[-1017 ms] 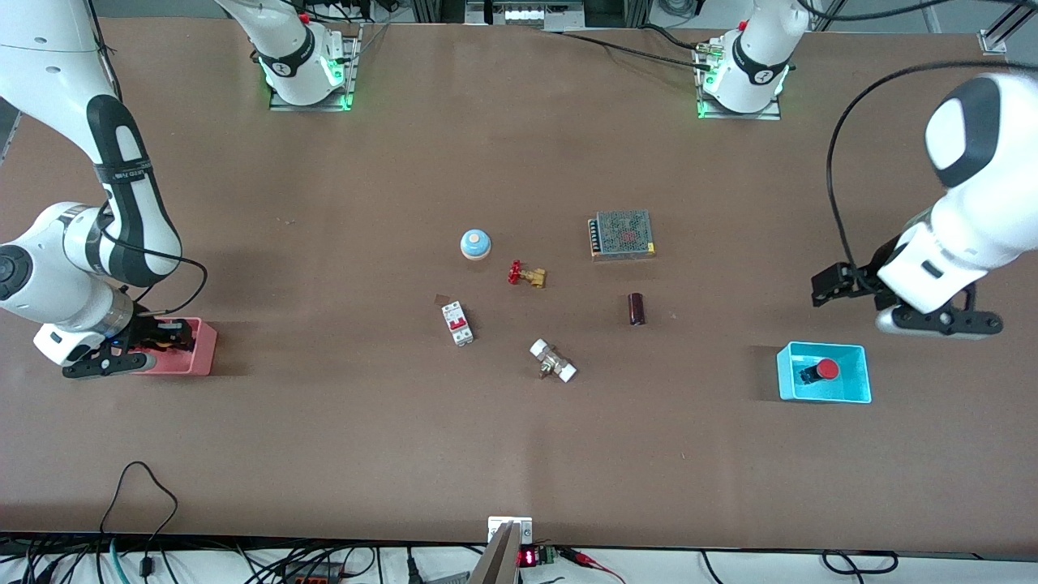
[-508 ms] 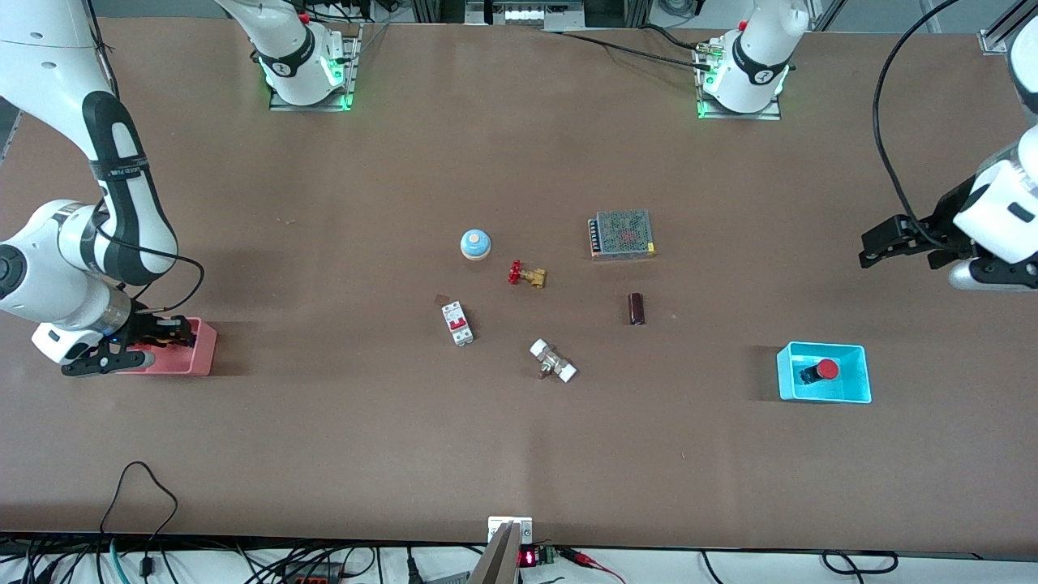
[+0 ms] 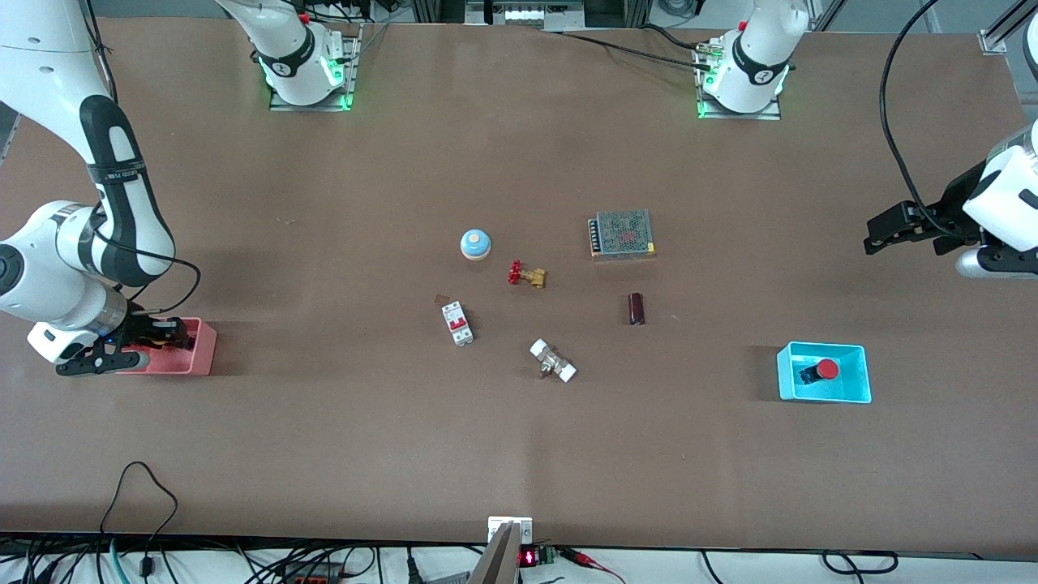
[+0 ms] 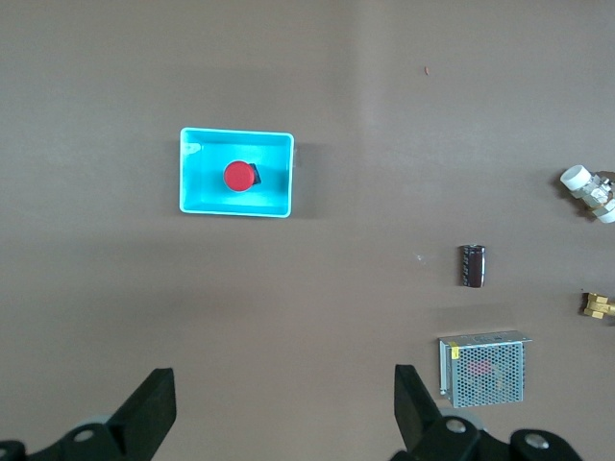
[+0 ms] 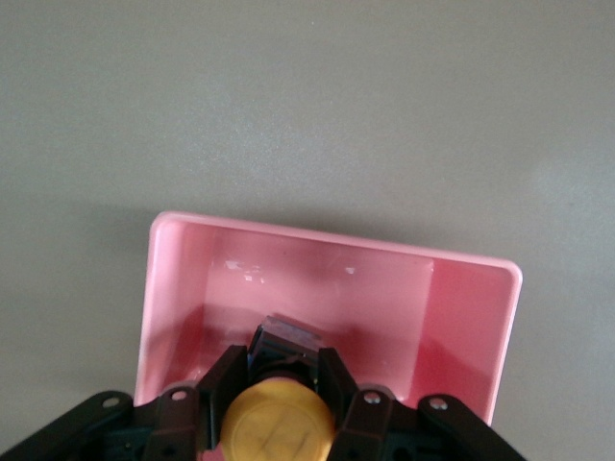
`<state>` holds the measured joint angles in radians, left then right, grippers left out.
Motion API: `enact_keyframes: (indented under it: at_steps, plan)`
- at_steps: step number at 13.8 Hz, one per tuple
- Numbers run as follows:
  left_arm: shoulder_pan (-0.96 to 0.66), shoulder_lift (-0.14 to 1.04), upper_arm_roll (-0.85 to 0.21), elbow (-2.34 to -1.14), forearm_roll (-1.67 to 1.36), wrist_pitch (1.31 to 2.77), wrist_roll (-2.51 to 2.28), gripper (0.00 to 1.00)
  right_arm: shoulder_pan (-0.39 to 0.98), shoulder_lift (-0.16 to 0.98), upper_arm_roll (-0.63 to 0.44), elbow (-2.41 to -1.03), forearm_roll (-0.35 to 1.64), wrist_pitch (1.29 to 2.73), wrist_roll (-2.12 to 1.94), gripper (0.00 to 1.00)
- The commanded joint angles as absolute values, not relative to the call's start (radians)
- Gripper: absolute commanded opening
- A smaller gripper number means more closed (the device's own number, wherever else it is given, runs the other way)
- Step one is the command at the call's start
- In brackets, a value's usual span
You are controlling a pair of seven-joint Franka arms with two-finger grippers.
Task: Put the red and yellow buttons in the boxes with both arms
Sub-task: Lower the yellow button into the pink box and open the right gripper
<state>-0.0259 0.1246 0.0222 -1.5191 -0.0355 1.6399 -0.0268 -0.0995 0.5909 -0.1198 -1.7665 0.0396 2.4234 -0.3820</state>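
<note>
Right gripper [image 3: 166, 334] is down in the pink box [image 3: 203, 349], jaws clamped on the yellow button [image 5: 278, 423]; letting go unevenly could tip it. Red button [image 3: 826, 369] already sits in the cyan box [image 3: 864, 375]; left gripper [image 3: 892, 231] hangs above the desk [image 3: 519, 454], jaws wide, empty.

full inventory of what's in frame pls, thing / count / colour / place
red button: 1, red cap, in the cyan box
yellow button: 1, orange-yellow cap, between the right gripper's fingers, inside the pink box
cyan box: 1, cyan, toward the left arm's end
pink box: 1, pink-red, toward the right arm's end
blue-domed button: 1, blue, mid-table
valve: 1, brass, red handwheel, beside it
circuit breaker: 1, white
white-capped fitting: 1, metal
cylinder: 1, dark
mesh-topped unit: 1, grey
right gripper: shut on the yellow button, in the pink box
left gripper: open, empty, over bare table
</note>
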Motion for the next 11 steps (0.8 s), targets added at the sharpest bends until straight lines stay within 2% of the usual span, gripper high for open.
enact_keyframes:
  at_steps: [1, 7, 10, 11]
  plan:
    - [-0.029, 0.115, 0.011, -1.513, -0.041, 1.615, -0.046, 1.00, -0.118, 0.595, -0.106, -1.770, 0.061, 2.453, -0.410, 0.40]
    - [-0.025, 0.100, -0.012, -1.517, 0.024, 1.592, -0.022, 1.00, -0.121, 0.603, -0.106, -1.770, 0.061, 2.459, -0.410, 0.43]
    - [-0.020, 0.091, -0.012, -1.523, 0.020, 1.586, -0.023, 1.00, -0.121, 0.607, -0.106, -1.770, 0.061, 2.459, -0.410, 0.65]
    - [-0.018, 0.087, -0.012, -1.526, 0.009, 1.588, -0.049, 1.00, -0.121, 0.607, -0.106, -1.770, 0.061, 2.459, -0.410, 0.69]
